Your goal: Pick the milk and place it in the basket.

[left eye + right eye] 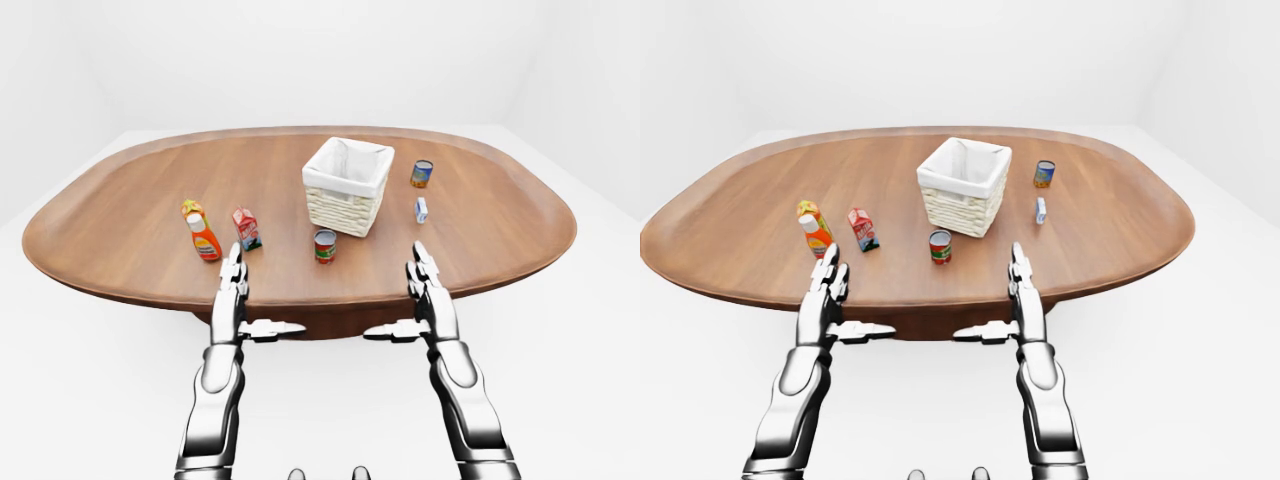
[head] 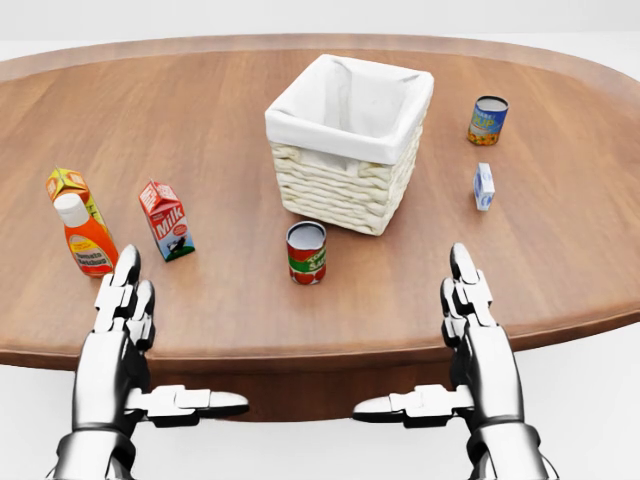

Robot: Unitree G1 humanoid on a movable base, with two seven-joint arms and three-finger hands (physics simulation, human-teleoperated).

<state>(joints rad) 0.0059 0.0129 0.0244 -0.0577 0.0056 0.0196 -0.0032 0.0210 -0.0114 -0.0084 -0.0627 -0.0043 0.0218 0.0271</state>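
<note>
The milk [image 2: 166, 220] is a small red and white carton standing upright on the left part of the wooden table [image 2: 230, 130] in the head view. The wicker basket [image 2: 350, 140], lined in white cloth, stands to the right of it near the table's middle and looks empty. My left hand [image 2: 175, 345] hovers open at the table's lower edge, just below the milk and apart from it. At the same edge further right, my right hand [image 2: 415, 340] is open too, fingers pointing up and thumb inward. Neither hand holds anything.
An orange sauce bottle [image 2: 88, 240] and a yellow-orange carton [image 2: 68, 185] stand left of the milk. A red can [image 2: 306, 252] sits just below the basket. To the basket's right are a blue and yellow can [image 2: 487, 120] and a small blue carton [image 2: 483, 186].
</note>
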